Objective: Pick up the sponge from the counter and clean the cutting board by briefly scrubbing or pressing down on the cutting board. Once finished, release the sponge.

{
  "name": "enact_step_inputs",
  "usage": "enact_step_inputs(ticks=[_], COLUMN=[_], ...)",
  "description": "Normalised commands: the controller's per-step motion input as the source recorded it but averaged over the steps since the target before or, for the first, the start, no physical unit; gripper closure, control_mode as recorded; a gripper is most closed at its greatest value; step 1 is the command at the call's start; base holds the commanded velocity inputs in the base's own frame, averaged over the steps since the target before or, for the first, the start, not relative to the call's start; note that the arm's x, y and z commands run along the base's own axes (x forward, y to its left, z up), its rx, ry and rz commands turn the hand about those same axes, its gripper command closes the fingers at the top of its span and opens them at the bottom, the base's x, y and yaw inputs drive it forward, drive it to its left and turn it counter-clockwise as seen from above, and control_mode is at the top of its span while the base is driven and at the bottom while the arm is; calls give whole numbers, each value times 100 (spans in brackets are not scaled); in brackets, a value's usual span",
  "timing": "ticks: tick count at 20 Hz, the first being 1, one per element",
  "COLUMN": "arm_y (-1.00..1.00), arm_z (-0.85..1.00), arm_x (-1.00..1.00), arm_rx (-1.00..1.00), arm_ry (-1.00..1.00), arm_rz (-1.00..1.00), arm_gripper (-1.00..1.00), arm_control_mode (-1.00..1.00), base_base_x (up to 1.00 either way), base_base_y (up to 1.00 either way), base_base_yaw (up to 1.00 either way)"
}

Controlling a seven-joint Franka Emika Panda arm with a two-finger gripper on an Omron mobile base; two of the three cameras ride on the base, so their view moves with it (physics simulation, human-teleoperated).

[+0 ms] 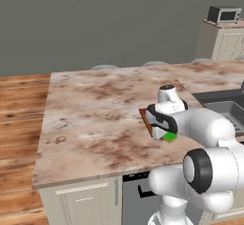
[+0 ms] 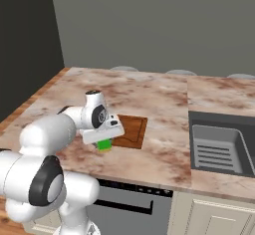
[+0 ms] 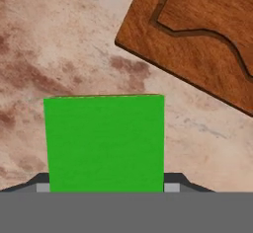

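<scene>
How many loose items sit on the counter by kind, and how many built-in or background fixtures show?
Sponge: 1
Cutting board: 1
Sink: 1
Microwave: 1
Total: 4

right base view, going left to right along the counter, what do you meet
robot arm → sponge → cutting board → sink
</scene>
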Motion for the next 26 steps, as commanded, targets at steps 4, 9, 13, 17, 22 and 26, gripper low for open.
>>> enact_step_inputs(ticks=[4, 9, 13, 17, 22, 26], arm_y=[-55, -59, -51, -35, -22, -7], arm_z=[21, 1, -9, -23, -34, -41], arm_x=[61, 58, 34, 27, 27, 16], arm_rx=[0, 3, 6, 8, 5, 3], arm_ry=[9, 6, 1, 4, 8, 3], arm_rz=[11, 21, 29, 33, 33, 31], arm_gripper=[100, 100, 100, 100, 100, 100], arm_control_mode=[-100, -100, -100, -100, -100, -100], base_base_x=[0, 0, 0, 0, 0, 0], base_base_y=[0, 0, 0, 0, 0, 0], base_base_yaw=[0, 0, 0, 0, 0, 0])
